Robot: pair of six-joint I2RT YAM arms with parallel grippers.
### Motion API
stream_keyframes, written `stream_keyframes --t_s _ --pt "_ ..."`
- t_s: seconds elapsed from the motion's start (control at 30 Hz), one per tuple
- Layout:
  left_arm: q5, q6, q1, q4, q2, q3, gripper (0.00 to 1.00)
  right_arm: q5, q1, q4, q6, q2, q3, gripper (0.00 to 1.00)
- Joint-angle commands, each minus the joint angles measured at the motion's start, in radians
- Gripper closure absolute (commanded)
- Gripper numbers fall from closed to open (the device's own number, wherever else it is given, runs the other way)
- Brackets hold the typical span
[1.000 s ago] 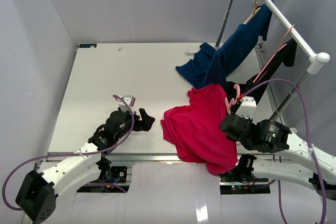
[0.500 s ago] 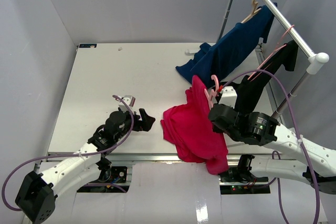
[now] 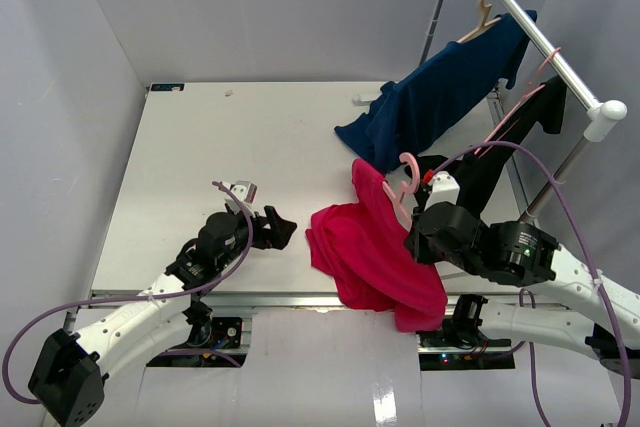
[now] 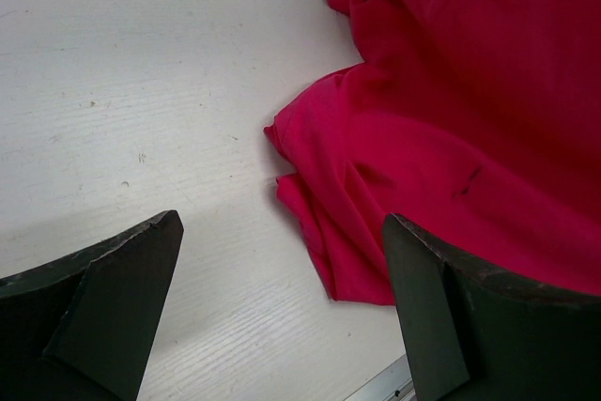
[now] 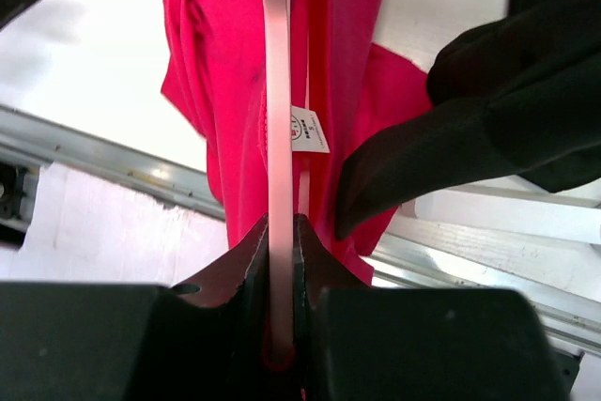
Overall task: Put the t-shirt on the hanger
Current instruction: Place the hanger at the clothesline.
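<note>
1. Right wrist view: my right claw is clamped on the hanger, gripping only its thin bar edge-on; I judge it could twist or slide in so narrow a pinch if the cloth drags on it
2. The shirt lies heaped on the table between my arms, with one part raised against the hanger and another hanging over the near edge; an upward pull could tip the rest off the front
3. I cannot tell whether the hanger sits inside the neck or merely beside the folds near the label; if only beside them, the shirt would likely fall away on lifting
4. My left claw is spread wide and holds nothing, just short of the shirt's edge, so nothing pins the cloth against a tug
5. The black garment hangs just beside my right claw, and the hook could snag it on the way up
</note>
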Motion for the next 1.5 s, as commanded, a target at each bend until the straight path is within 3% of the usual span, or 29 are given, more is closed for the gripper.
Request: stream_keyframes --t_s 0.0,0.23,0.47,0.93,1.2,1.47 --pt "0.017 0.014 -0.006 0.026 -0.011 -0.004 0.02 -0.077 0.003 -0.036 -0.023 -0.024 -0.026 0.92" --pt "0.019 0.016 -0.006 0.027 -0.012 -0.005 0.02 0.037 0.003 -0.201 0.134 -0.043 -0.024 0.92" --pt "0.018 0.016 -0.006 0.028 -0.003 -0.003 0.02 0.079 0.004 -0.225 0.152 -0.062 -0.029 0.92" --pt "0.034 0.01 -0.005 0.032 -0.011 -0.007 0.02 0.352 -0.057 -0.223 0.225 0.18 0.119 0.92" --pt "0.034 0.009 -0.006 0.033 -0.014 -0.004 0.02 0.407 -0.06 -0.222 0.243 0.366 0.294 0.92" --pt "0.069 0.006 -0.007 0.035 -0.019 -0.005 0.02 0.479 -0.094 -0.223 0.353 0.417 0.308 0.92"
